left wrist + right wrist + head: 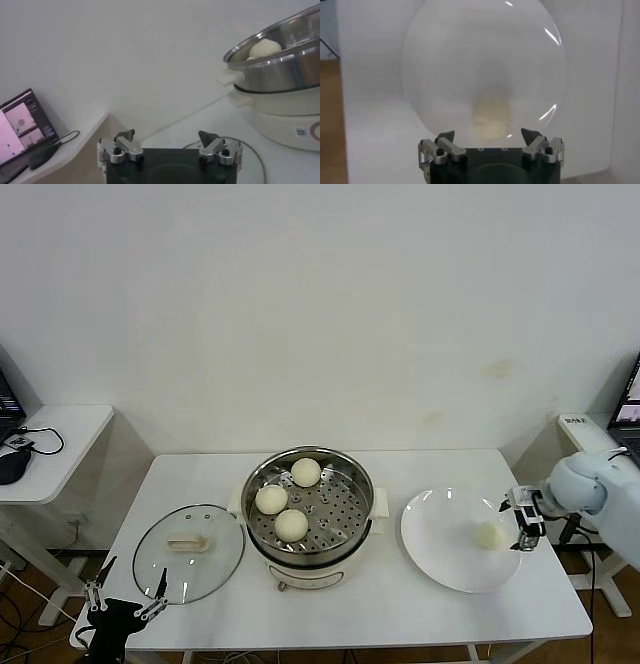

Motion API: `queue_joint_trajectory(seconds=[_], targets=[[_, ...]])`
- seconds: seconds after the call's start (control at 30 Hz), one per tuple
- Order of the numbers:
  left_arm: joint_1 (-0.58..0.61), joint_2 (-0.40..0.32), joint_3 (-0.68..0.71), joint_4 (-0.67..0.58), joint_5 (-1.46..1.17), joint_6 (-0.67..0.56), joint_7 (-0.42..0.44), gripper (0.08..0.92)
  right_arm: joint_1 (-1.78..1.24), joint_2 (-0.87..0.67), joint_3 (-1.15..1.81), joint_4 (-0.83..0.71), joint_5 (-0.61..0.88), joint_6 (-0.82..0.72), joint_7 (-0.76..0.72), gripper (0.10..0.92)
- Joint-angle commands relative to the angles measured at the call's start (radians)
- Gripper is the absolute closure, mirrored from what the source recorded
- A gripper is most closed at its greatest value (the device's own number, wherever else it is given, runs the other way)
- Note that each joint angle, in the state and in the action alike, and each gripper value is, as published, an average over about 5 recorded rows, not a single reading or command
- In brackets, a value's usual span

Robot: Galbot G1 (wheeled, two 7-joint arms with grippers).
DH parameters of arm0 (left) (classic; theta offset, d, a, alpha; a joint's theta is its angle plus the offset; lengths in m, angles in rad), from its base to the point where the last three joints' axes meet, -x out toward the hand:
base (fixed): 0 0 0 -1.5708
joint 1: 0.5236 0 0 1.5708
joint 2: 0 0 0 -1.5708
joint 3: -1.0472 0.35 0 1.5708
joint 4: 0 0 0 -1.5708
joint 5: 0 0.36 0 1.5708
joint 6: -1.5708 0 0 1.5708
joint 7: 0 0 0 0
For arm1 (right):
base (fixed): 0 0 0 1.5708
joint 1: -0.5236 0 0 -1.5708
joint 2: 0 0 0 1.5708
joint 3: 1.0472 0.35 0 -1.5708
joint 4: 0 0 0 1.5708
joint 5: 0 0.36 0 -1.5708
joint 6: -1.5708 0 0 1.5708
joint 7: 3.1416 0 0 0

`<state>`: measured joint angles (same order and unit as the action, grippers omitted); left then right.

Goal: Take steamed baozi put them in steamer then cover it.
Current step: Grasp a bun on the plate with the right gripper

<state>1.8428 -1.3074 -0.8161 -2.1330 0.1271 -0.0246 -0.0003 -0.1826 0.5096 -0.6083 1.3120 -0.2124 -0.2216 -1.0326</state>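
Note:
Three baozi [290, 525] lie in the shiny steamer [352, 524] on its white cooker base at the table's middle. A fourth baozi [489, 535] lies on the white plate [440, 554] at the right. My right gripper [516, 524] is open just right of that baozi, at the plate's right edge; its wrist view shows the baozi [491, 118] ahead of the open gripper [489, 135]. The glass cover [188, 552] lies flat left of the steamer. My left gripper [128, 587] is open, raised at the table's front left corner; its wrist view [166, 136] shows the steamer [280, 65].
A side table [50, 444] with a laptop and cables stands at the left. Another stand [590, 429] is at the far right behind my right arm. The wall is close behind the table.

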Motion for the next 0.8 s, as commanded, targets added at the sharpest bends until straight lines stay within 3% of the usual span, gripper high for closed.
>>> queue_joint_trajectory(seconds=[0.03, 0.27, 0.8], targets=[[0.001, -0.001, -0.006, -0.002, 0.001, 0.001, 0.001, 0.177, -0.071, 0.135, 0.069, -0.161, -0.061, 0.02, 0.015, 0.203], [0.005, -0.003, -0.01, 0.002, 0.0, 0.0, 0.0, 0.177, -0.066, 0.18, 0.075, -0.206, -0.074, 0.019, 0.026, 0.23], [0.008, -0.002, -0.013, 0.0, -0.002, -0.003, 0.0, 0.177, -0.023, 0.153, 0.052, -0.165, -0.052, 0.0, -0.003, 0.419]])
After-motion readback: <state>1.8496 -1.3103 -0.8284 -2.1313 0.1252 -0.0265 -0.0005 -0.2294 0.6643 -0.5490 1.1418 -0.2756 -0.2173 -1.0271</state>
